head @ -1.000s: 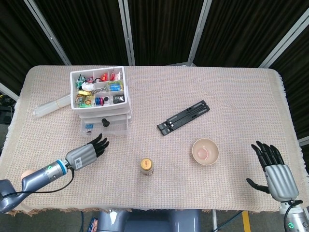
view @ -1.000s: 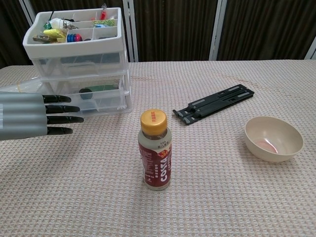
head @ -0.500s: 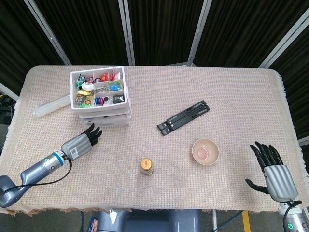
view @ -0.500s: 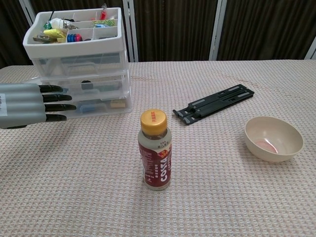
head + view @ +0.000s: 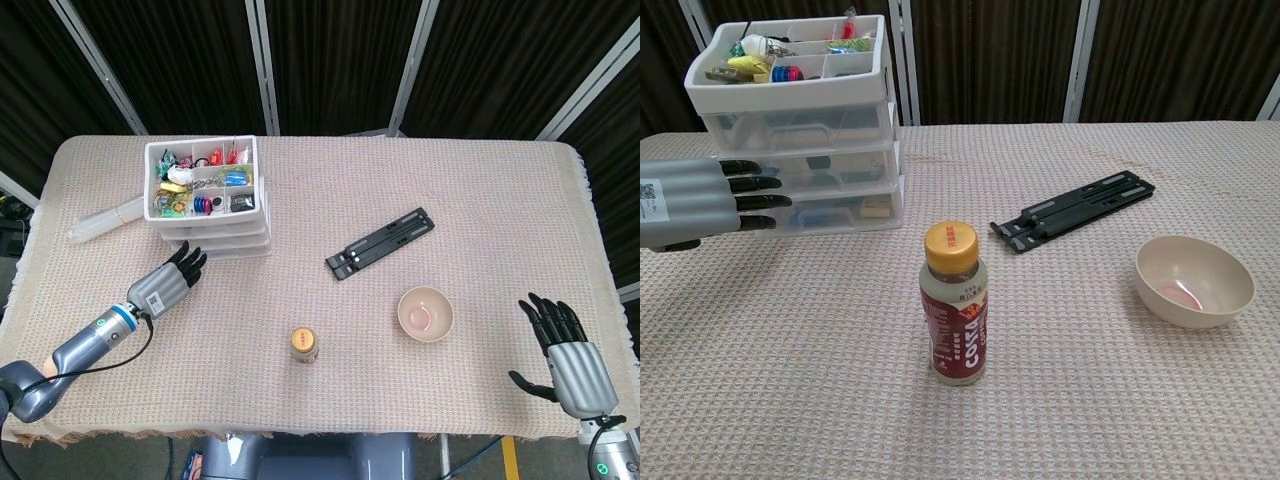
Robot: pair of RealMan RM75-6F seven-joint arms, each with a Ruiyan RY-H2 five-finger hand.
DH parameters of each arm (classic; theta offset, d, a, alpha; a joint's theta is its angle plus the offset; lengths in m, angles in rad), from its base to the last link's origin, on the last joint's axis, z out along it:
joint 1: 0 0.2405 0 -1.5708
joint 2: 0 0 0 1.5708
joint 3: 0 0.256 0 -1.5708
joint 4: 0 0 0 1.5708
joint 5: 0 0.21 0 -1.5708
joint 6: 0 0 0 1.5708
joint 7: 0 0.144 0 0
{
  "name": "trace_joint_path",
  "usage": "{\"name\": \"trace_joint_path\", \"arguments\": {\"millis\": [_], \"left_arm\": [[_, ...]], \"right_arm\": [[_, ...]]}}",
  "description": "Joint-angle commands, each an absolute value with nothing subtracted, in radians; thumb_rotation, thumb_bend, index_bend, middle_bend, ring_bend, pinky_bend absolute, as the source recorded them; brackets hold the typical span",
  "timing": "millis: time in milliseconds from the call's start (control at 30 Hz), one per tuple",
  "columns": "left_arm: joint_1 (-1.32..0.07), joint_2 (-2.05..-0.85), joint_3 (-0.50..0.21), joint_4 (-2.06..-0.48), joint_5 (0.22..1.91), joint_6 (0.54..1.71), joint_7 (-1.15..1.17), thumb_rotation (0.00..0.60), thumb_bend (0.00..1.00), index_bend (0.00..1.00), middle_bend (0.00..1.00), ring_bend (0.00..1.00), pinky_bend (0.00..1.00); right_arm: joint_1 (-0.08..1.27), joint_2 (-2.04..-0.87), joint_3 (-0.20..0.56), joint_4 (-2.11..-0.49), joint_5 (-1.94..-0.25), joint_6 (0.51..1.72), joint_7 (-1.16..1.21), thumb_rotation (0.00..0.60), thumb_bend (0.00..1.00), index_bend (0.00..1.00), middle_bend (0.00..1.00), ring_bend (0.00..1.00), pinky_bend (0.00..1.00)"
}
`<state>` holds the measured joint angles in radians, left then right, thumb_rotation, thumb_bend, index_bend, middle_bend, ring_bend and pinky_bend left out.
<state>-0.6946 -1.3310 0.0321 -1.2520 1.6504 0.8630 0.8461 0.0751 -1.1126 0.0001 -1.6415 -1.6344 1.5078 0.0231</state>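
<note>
The drawer unit (image 5: 208, 200) stands just ahead of the left hand (image 5: 165, 283), whose straight fingers (image 5: 750, 185) reach its lower drawer fronts, seemingly touching. A clear tube (image 5: 106, 219) lies beyond that hand. A bottle (image 5: 954, 302) stands off to its inner side, unobstructed. The right hand (image 5: 572, 355) hovers spread, empty, near a bowl (image 5: 426, 313) and black stand (image 5: 380, 244) on the counter (image 5: 480, 200).
</note>
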Motion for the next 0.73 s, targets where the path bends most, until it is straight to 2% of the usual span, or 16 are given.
{"name": "trace_joint_path", "arguments": {"millis": [33, 233, 367, 467, 600, 733], "left_arm": [[-0.655, -1.305, 0.041, -1.329, 1.67, 0.956, 0.801, 0.6, 0.38, 0.18, 0.03, 0.0, 0.09], [-0.525, -1.279, 0.034, -1.49, 1.639, 1.178, 0.698, 0.6, 0.36, 0.15, 0.02, 0.0, 0.08], [-0.42, -1.254, 0.023, -1.591, 1.596, 1.336, 0.613, 0.6, 0.24, 0.05, 0.0, 0.0, 0.03], [-0.356, -1.231, 0.023, -1.657, 1.555, 1.412, 0.543, 0.6, 0.15, 0.0, 0.0, 0.0, 0.0], [-0.264, -1.178, 0.043, -1.739, 1.526, 1.509, 0.456, 0.6, 0.1, 0.0, 0.0, 0.0, 0.0], [-0.197, -1.149, 0.075, -1.734, 1.554, 1.582, 0.433, 0.6, 0.09, 0.0, 0.0, 0.0, 0.0]], "right_arm": [[0.076, -1.113, 0.0, -1.641, -1.633, 1.506, 0.022, 0.6, 0.08, 0.02, 0.0, 0.0, 0.0], [0.077, -1.112, 0.004, -1.641, -1.629, 1.506, 0.021, 0.6, 0.08, 0.02, 0.0, 0.0, 0.0], [0.077, -1.114, 0.005, -1.641, -1.627, 1.504, 0.023, 0.6, 0.08, 0.02, 0.0, 0.0, 0.0], [0.079, -1.114, 0.006, -1.645, -1.62, 1.498, 0.027, 0.6, 0.08, 0.02, 0.0, 0.0, 0.0], [0.082, -1.119, 0.011, -1.645, -1.622, 1.501, 0.019, 0.6, 0.08, 0.02, 0.0, 0.0, 0.0], [0.084, -1.125, 0.01, -1.646, -1.623, 1.496, 0.011, 0.6, 0.08, 0.02, 0.0, 0.0, 0.0]]}}
